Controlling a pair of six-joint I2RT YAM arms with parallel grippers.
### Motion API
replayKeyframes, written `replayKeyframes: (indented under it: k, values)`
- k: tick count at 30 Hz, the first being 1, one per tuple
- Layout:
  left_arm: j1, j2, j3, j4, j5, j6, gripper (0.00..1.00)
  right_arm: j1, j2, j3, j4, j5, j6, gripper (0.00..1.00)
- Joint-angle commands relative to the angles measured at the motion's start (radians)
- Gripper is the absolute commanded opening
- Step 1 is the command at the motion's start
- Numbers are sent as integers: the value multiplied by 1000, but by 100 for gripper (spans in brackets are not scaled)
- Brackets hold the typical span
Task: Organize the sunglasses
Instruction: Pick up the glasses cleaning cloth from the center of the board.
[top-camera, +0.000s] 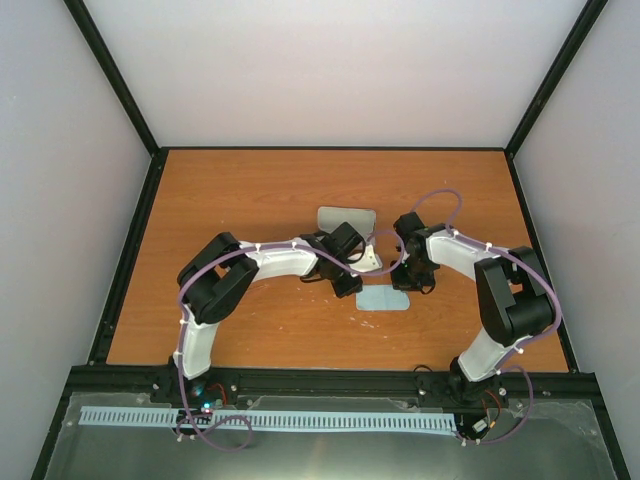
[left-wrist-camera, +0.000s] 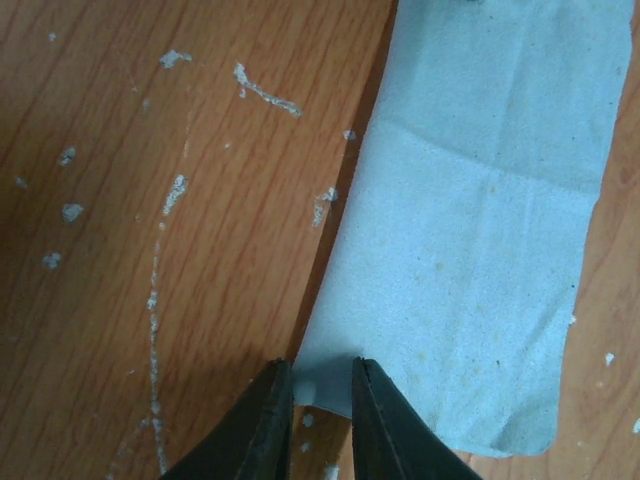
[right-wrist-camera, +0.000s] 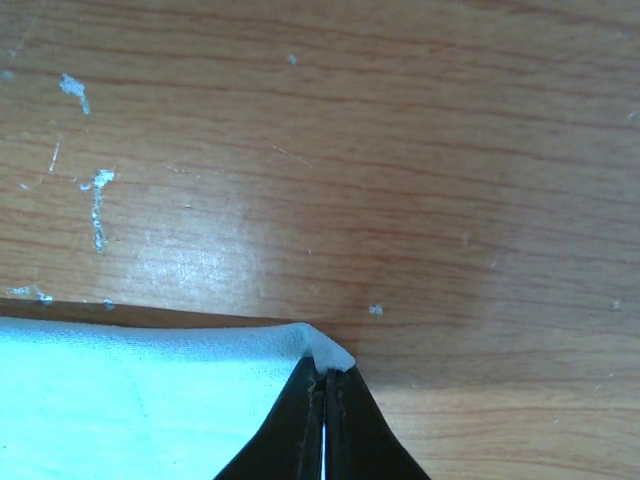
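The sunglasses do not show in any view. No thin frame can be picked out on the orange-brown wooden desk (left-wrist-camera: 150, 250), so which way they lie from either gripper cannot be told. They may be hidden under an arm or lost against the wood. Both arms are at the light blue rectangular cloth (left-wrist-camera: 470, 240) instead, and I judge the coming move turns on it.

Left gripper (left-wrist-camera: 322, 366): in its wrist view the cloth stretches ahead and to the right of the fingertips, with its long axis running away from them. One corner edge sits in the narrow gap between the two black fingers (left-wrist-camera: 270, 425). The gap is slim but plainly wider than the fabric, so the jaws seem set around the edge rather than pinching it. The cloth's left border throws a dark shadow line on the wood, which suggests it is raised a little there.

From above, the cloth lies just on the near side of both wrists, long axis left to right, with one gripper at each end and neither arm clearly nearer. A pale oblong rounded case (top-camera: 345, 217) sits just beyond the left gripper, on its far side.

Right gripper (right-wrist-camera: 325, 378): its fingers are pressed together on a puckered corner of the cloth, and the rest of the fabric spreads away to its left.
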Motion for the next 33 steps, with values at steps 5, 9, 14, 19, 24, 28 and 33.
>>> replayKeyframes:
  k: [5, 9, 14, 19, 24, 28, 33]
  values:
    - [-12, 24, 16, -25, 13, -5, 8, 3, 0, -29, 1, -11, 4, 3]
    - [-25, 15, 15, -35, 17, -5, 0, 4, -1, -24, 1, -10, 5, 3]
    - [-25, 4, 29, -48, -1, 2, 0, 4, -6, -12, 0, -6, 6, 3]
    - [-19, -19, 34, -43, -26, 7, 1, 3, -10, 10, -6, 0, 7, 3]
    - [1, -31, 38, -40, -47, 17, 1, 4, -11, 29, -10, 5, 6, 3]
    - [20, -41, 41, -41, -55, 23, 1, 4, 0, 56, -14, 4, 3, 3]
    - [33, -55, 42, -37, -59, 30, 0, 3, 11, 87, -21, 7, 0, 3]
